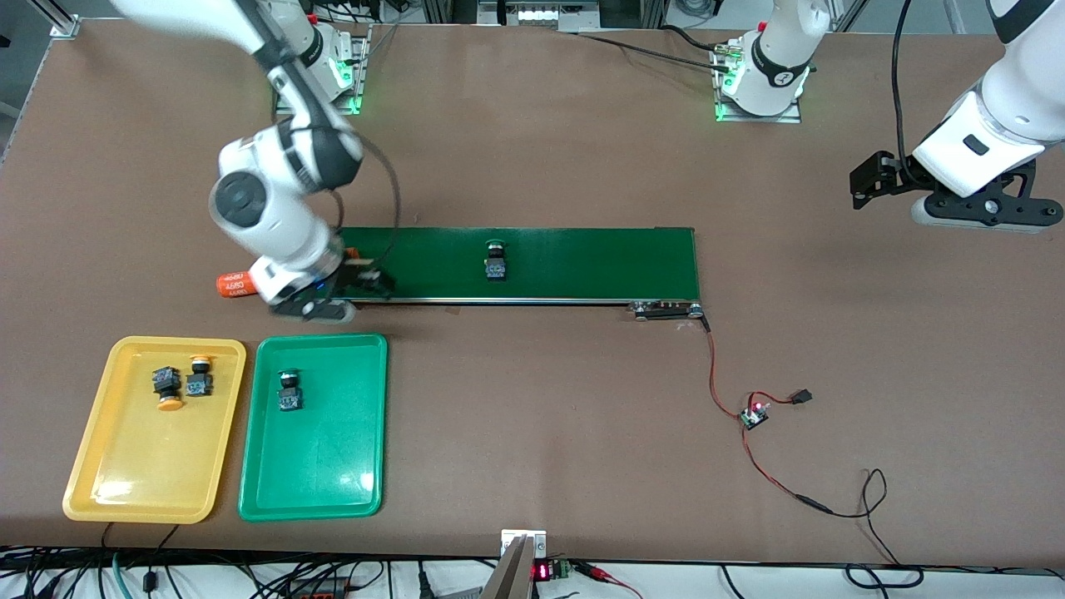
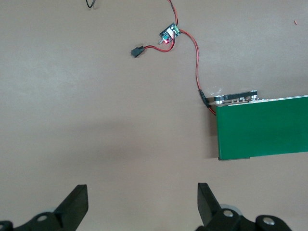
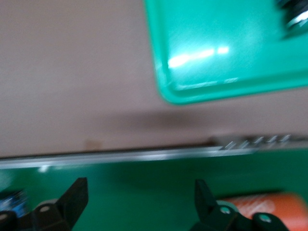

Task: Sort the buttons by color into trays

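Observation:
A green-capped button (image 1: 496, 259) stands on the dark-green conveyor belt (image 1: 582, 264). Another green-capped button (image 1: 289, 389) lies in the green tray (image 1: 316, 466). Two yellow-orange-capped buttons (image 1: 167, 388) (image 1: 199, 376) lie in the yellow tray (image 1: 141, 466). My right gripper (image 1: 370, 280) is open and empty, low over the belt's end toward the right arm's end of the table. The right wrist view shows its open jaws (image 3: 139, 185) over the belt (image 3: 144, 192), with the green tray (image 3: 216, 57) close by. My left gripper (image 1: 865, 179) waits open and empty (image 2: 143, 190) over bare table.
An orange cylinder (image 1: 235, 284) with white numbers lies at the belt's end beside my right gripper; it also shows in the right wrist view (image 3: 260, 204). Red and black wires run from the belt's roller (image 1: 666, 310) to a small circuit board (image 1: 755, 413), which also shows in the left wrist view (image 2: 170, 33).

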Motion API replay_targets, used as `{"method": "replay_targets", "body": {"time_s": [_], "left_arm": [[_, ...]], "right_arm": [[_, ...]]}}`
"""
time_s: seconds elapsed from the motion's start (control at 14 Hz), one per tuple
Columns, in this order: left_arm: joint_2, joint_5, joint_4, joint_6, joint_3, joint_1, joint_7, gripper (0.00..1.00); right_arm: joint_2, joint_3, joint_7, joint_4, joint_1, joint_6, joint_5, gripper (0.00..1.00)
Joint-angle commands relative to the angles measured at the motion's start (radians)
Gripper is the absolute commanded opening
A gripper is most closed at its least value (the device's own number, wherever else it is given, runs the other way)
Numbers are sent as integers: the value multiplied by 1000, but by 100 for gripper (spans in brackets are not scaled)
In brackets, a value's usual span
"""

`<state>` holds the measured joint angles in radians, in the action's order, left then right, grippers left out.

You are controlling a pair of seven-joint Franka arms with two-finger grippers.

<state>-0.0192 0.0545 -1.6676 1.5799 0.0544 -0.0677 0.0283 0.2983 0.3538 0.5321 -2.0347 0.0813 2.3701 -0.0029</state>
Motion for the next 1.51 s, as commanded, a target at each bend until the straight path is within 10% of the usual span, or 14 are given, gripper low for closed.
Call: {"method": "replay_targets", "body": {"time_s": [0.0, 1.43], "left_arm": [[-4, -16, 19, -23, -1, -1, -11, 100], [-2, -73, 20, -21, -15, 16, -14, 100]], "right_arm": [[-21, 56, 54, -28, 3, 0, 1, 100], [99, 80, 146, 31, 141, 21, -177, 100]]}}
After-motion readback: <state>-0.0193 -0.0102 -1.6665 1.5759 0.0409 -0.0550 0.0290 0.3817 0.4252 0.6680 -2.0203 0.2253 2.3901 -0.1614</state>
